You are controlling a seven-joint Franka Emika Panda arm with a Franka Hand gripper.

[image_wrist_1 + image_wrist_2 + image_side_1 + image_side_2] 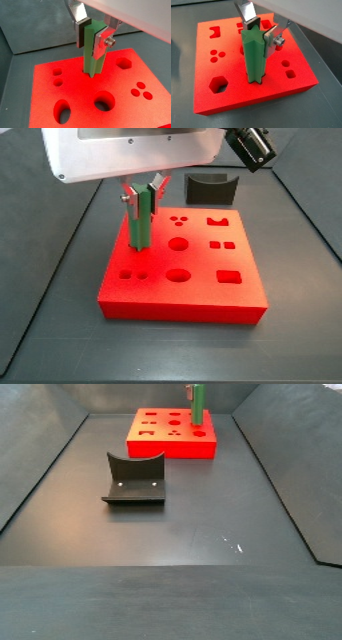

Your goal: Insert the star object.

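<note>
Dark floor (pixel 187 534), one red block (pixel 201 288), one tool (pixel 261 31) pinching one upright star object (pixel 254 55), tip at block.

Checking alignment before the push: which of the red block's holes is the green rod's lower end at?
The star object, clamped in the gripper, stands upright with its tip at a hole in the red block, beside the hexagonal hole; the others are uncovered.

The gripper (pixel 256 29) has flat silver plate fingers (pixel 102 42) with dark pads. A screw shows on one plate. In a side view, a white housing (pixel 127 153) sits above it.
</note>
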